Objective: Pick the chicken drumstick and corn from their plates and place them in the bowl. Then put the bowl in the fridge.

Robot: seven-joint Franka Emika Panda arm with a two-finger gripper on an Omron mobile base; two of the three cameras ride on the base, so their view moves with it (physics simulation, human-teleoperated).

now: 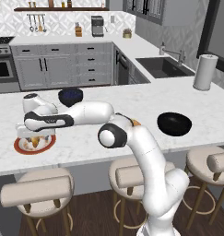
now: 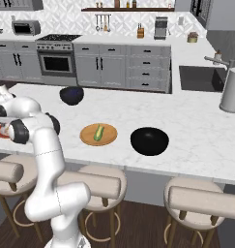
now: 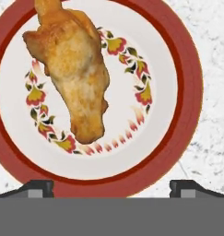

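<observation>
The golden-brown chicken drumstick [image 3: 74, 69] lies on the white plate with a red rim [image 3: 187, 83], directly under my gripper [image 3: 114, 189]. The gripper is open, with one fingertip [image 3: 37, 188] at each side of the plate's near rim and nothing between them. From the left base view the gripper [image 1: 35, 136] hovers low over that plate [image 1: 19, 146] at the counter's left. The green corn [image 2: 97, 132] rests on the tan wooden plate [image 2: 109, 140]. A navy bowl [image 1: 70, 96] with a bluish inside stands behind the arm. The fridge is out of view.
A second, black bowl [image 2: 149, 141] sits right of the wooden plate. A paper towel roll [image 1: 204, 72] stands by the sink [image 1: 164, 67]. Padded stools [image 1: 37, 191] line the counter's front edge. Cabinets and a stove [image 2: 56, 58] run along the far wall.
</observation>
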